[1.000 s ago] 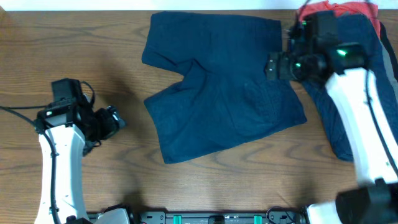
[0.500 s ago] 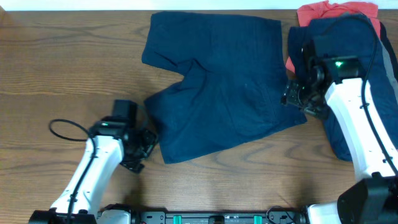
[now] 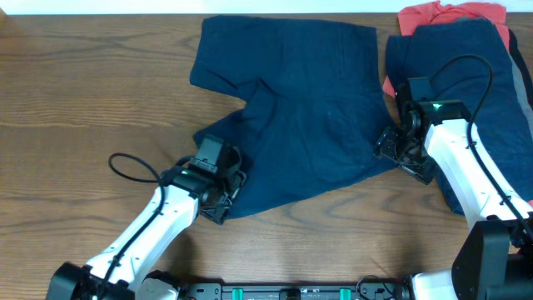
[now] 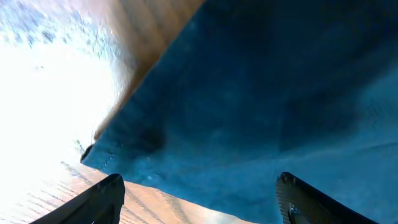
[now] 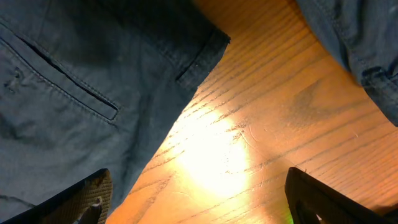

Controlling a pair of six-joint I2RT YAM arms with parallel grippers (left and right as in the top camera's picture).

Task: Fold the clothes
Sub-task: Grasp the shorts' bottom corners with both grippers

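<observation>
L gripper [image 4: 199, 186] and R gripper [image 5: 198, 190] are seen wide open, nothing held. Navy shorts [image 3: 300, 108] are spread flat on table [image 3: 83, 100], L at leg-hem corner, R at waistband corner. Grasp step judged in hand; both corners to be pinched next.

Shorts [image 3: 300, 108]: navy, flat, legs leftward; hem corner at left gripper [image 3: 225, 190], waistband corner at right gripper [image 3: 390, 150]. Navy garment [image 3: 450, 40], coral-red garment [image 3: 454, 12]: heaped beyond right gripper.

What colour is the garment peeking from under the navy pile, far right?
Coral-red soft fabric garment, best seen in the overhead view.
</observation>
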